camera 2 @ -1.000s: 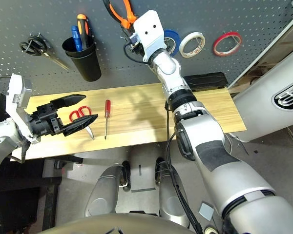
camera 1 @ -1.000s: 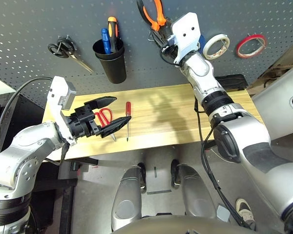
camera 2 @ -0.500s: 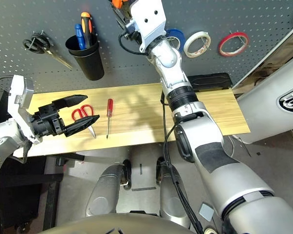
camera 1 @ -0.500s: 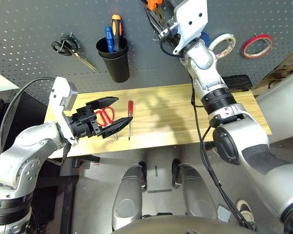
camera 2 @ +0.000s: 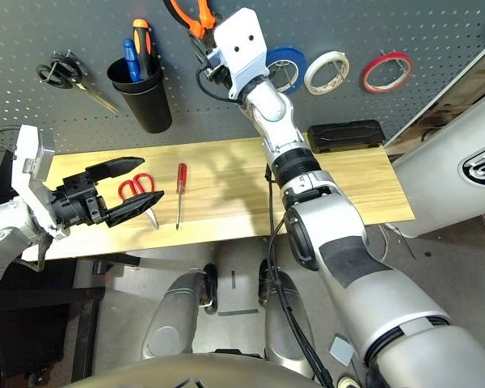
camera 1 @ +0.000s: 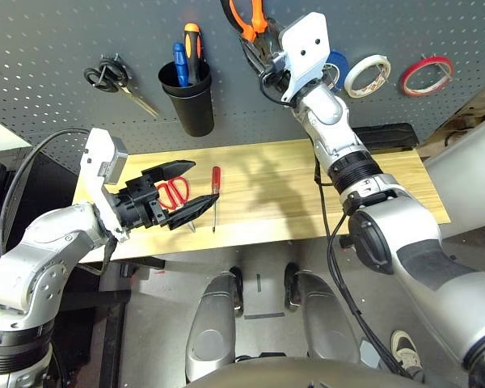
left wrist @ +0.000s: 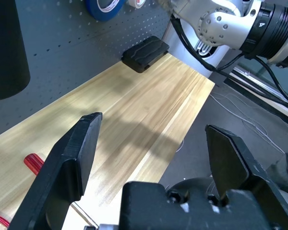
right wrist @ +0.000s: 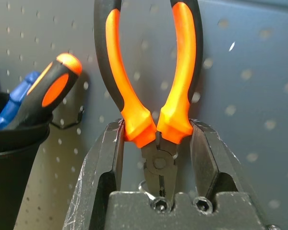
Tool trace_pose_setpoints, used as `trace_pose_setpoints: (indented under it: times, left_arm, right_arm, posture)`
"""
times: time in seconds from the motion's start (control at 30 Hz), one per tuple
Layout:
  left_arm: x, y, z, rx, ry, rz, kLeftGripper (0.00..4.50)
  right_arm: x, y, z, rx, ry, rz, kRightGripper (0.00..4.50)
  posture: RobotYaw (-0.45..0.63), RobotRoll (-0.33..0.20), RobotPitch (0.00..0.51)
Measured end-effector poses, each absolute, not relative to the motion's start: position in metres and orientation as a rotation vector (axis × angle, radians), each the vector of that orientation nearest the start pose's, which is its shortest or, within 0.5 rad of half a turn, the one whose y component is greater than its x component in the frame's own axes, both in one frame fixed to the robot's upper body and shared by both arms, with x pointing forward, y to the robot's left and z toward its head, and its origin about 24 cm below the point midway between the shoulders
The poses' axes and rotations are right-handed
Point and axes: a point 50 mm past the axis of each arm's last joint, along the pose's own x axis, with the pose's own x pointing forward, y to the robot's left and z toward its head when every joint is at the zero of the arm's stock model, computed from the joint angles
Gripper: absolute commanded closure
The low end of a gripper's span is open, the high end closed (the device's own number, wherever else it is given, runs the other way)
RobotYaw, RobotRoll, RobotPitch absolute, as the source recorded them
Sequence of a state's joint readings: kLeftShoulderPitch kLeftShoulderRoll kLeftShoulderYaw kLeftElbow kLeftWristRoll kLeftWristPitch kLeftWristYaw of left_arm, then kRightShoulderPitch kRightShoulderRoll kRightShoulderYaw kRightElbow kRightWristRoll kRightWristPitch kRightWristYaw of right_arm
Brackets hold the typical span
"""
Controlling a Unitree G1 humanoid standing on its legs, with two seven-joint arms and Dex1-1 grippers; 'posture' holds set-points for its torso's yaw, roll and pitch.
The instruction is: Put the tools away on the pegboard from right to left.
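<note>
left gripper [camera 1: 205,180]: spread wide, empty, above the surface [camera 2: 242,202]
red-handled scissors [camera 2: 152,217]: on the surface; probably light, stiff; grip near the pivot; loops toward the pegboard [camera 2: 226,123], blades toward the robot
red-handled screwdriver [camera 2: 181,174]: on the surface; rigid, handle likely slick and the best hold; long axis runs pegboard to robot, shaft robotward
right gripper [right wrist: 158,123]: fingers apart astride the pliers
orange-and-black-handled pliers [right wrist: 160,163]: at the pegboard, handles up, jaws down; probably heaviest; hold by the pivot
red tape ring [camera 2: 384,89]: on the pegboard; light; pinch its rim
</note>
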State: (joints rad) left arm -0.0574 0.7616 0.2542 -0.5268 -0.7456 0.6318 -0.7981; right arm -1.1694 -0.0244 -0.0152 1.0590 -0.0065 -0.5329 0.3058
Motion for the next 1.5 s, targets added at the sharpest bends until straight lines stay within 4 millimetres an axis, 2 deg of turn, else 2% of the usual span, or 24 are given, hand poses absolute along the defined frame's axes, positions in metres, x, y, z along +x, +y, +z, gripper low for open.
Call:
trace_pose_setpoints:
  times: [0.33, 0.57, 0.8, 0.97, 1.17, 1.3, 1.4, 1.5]
  left_arm:
    - [0.220, 0.206, 0.177, 0.124, 0.072, -0.954, 0.00]
    - [0.221, 0.203, 0.176, 0.120, 0.073, -0.970, 0.00]
    - [0.224, 0.201, 0.174, 0.108, 0.071, -0.968, 0.00]
    - [0.227, 0.201, 0.173, 0.109, 0.066, -0.959, 0.00]
    - [0.230, 0.198, 0.172, 0.109, 0.054, -0.958, 0.00]
    - [0.236, 0.198, 0.167, 0.103, 0.067, -0.938, 0.00]
    - [0.240, 0.193, 0.166, 0.110, 0.067, -0.929, 0.00]
    - [0.245, 0.192, 0.157, 0.099, 0.090, -0.890, 0.00]
  right_arm:
    - [0.396, -0.052, 0.215, -0.128, -0.552, 0.534, 2.39]
    - [0.394, -0.053, 0.221, -0.129, -0.582, 0.557, 0.06]
    - [0.388, -0.064, 0.246, -0.143, -0.680, 0.595, 0.02]
    - [0.377, -0.080, 0.270, -0.138, -0.755, 0.623, 0.02]
    - [0.363, -0.112, 0.282, -0.147, -0.663, 0.771, 0.02]
    - [0.348, -0.131, 0.270, -0.098, -0.487, 0.990, 0.02]
    - [0.337, -0.142, 0.252, -0.107, -0.339, 1.090, 0.02]
    - [0.328, -0.144, 0.230, -0.115, -0.234, 1.165, 0.02]
  posture:
    - [0.12, 0.000, 0.257]
    - [0.11, 0.000, 0.253]
    - [0.10, 0.000, 0.245]
    - [0.08, 0.000, 0.236]
    - [0.06, 0.000, 0.225]
    - [0.04, 0.000, 0.225]
    - [0.03, 0.000, 0.206]
    - [0.03, 0.000, 0.192]
